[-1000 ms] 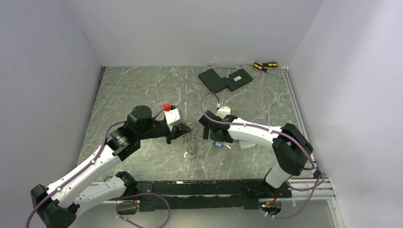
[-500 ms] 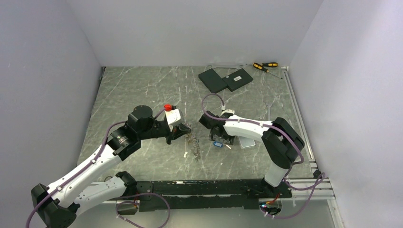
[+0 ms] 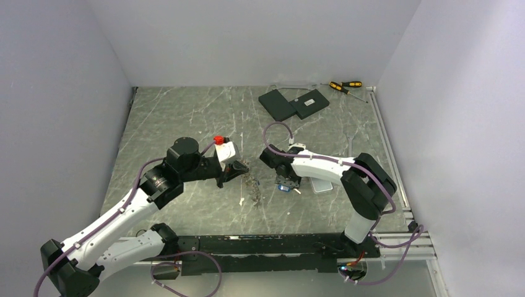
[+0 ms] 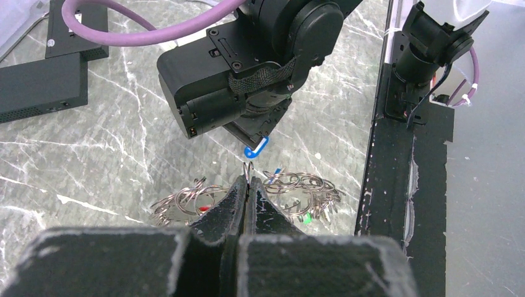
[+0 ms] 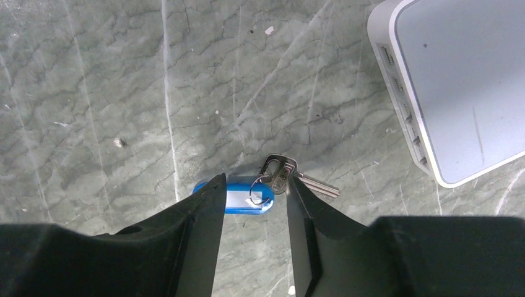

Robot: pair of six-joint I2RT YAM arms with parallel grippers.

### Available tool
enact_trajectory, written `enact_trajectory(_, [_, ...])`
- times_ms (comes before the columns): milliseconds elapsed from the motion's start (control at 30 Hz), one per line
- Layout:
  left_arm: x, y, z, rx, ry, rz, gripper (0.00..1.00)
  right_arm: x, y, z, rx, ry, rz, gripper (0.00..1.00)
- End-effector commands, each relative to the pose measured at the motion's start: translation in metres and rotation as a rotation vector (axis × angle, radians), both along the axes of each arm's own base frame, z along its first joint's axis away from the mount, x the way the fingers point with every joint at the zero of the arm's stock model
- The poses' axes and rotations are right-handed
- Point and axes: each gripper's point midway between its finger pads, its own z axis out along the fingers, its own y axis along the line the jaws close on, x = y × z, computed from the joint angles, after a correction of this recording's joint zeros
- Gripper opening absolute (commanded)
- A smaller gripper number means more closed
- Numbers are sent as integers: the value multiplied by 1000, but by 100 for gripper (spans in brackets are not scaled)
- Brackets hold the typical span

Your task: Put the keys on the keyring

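Marble (image 3: pixel 186 117): keyring (image 4: pixel 291 183), one blue tag (image 5: pixel 235 200), two screwdrivers (image 3: pixel 353 83)

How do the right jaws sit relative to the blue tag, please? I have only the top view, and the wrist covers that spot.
Observer: In the right wrist view the right jaws are open and straddle the blue tag, which lies flat on the table.
Operator: Thank you. Is a key attached to that tag?
Observer: Yes, a small ring links it to one silver key lying on the table.
Operator: And what are the left jaws doing?
Observer: In the left wrist view the left jaws are shut, and they appear to pinch a thin wire loop of the key ring at their tips.
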Motion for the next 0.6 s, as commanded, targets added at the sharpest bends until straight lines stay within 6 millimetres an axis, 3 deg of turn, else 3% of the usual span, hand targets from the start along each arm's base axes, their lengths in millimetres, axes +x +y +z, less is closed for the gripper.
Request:
enact_trajectory(0, [1,-3,20,-44,-80,-15,0,-1,-2,2,8,-2,-24,39])
enact_trajectory(567, [2,-3,19,-42,-78,-12,0,-9,-8,-6,12,9,-35,11])
